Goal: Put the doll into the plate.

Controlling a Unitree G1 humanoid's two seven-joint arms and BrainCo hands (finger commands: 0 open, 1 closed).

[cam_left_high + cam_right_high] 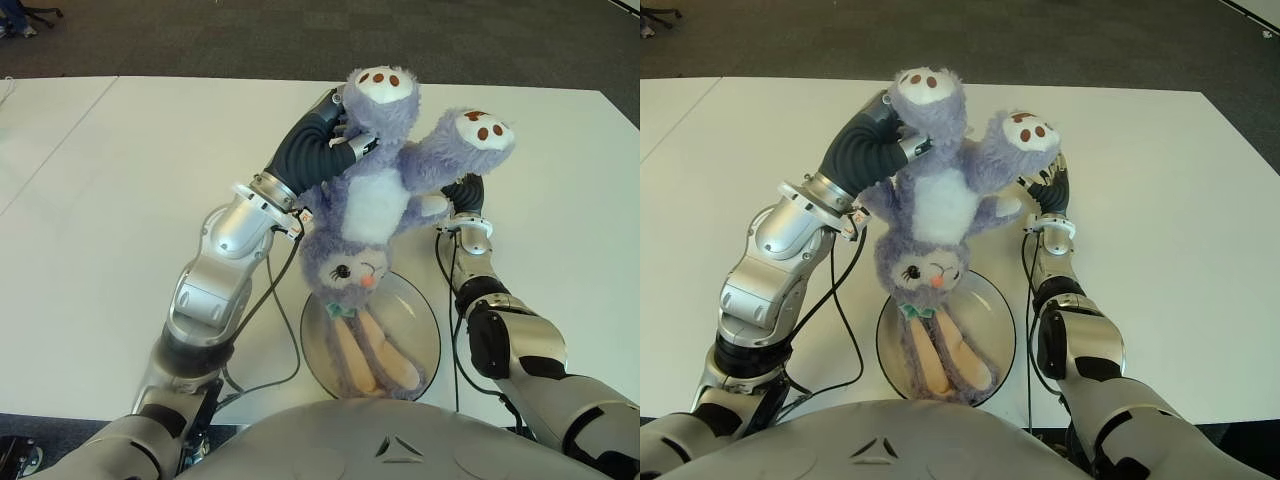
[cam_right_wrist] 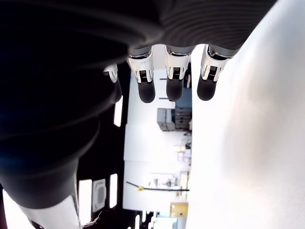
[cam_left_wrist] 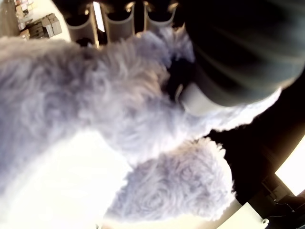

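Above the white tabletop [image 1: 90, 200], the left hand [image 1: 335, 135] has its fingers closed around one leg of the fluffy purple rabbit doll with a white belly [image 1: 375, 205], holding it upside down with its white-soled feet uppermost. Below that hand the doll's head hangs over the clear round glass plate [image 1: 425, 330], and its long peach-lined ears lie inside the plate. The right hand [image 1: 1048, 185] shows just beside the doll's other leg, fingers straight and relaxed in its wrist view, holding nothing.
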